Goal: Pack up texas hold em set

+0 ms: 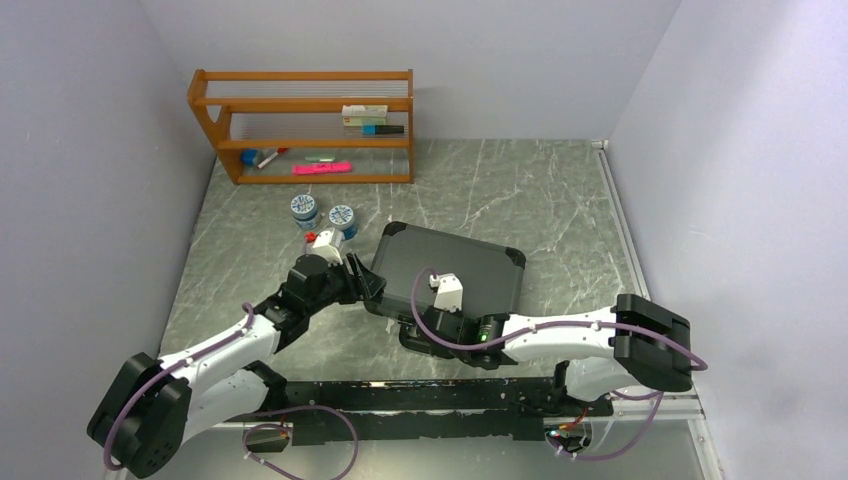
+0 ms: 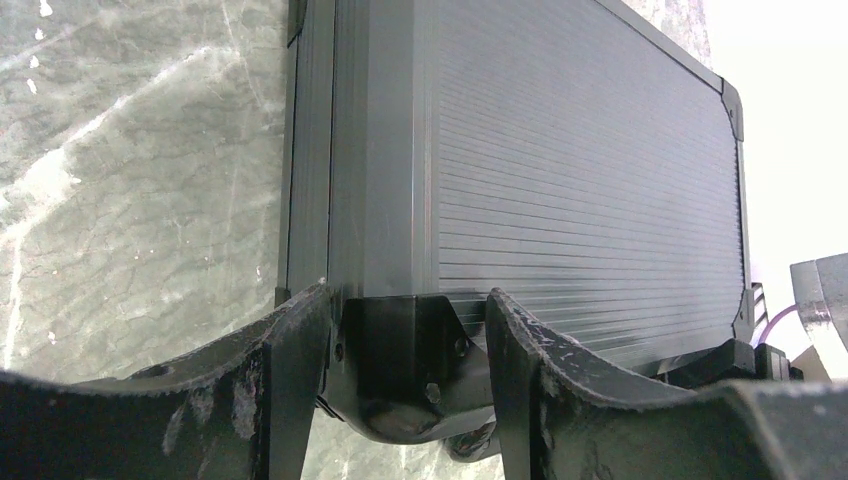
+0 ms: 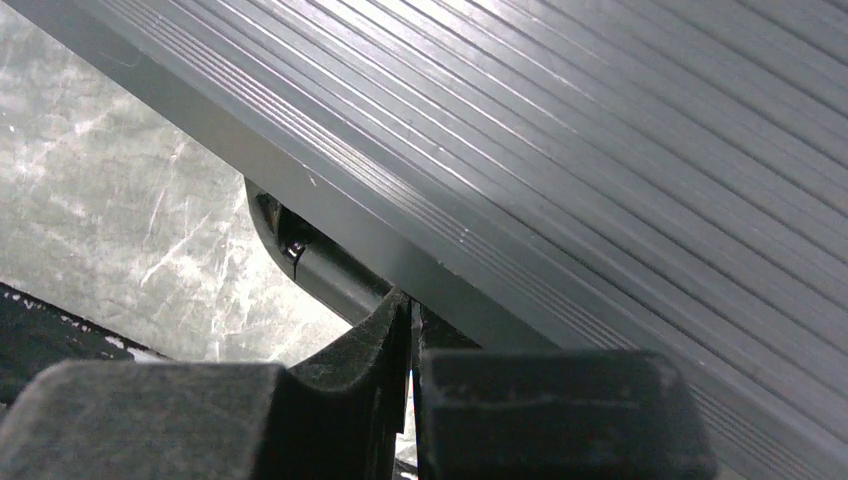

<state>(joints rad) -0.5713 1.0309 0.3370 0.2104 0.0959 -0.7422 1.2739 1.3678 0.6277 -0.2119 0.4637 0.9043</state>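
The texas hold em set shows as a black ribbed briefcase, lid closed, lying flat on the marble table. My left gripper is at its near left corner. In the left wrist view the fingers straddle the case's metal corner cap and press on both sides of it. My right gripper is at the case's near edge. In the right wrist view its fingers are shut together just under the lid's rim, beside the dark handle. Whatever is inside the case is hidden.
Two round blue-and-white tubs stand just behind the left gripper. A wooden shelf with small items sits at the back left. A black rail runs along the near edge.
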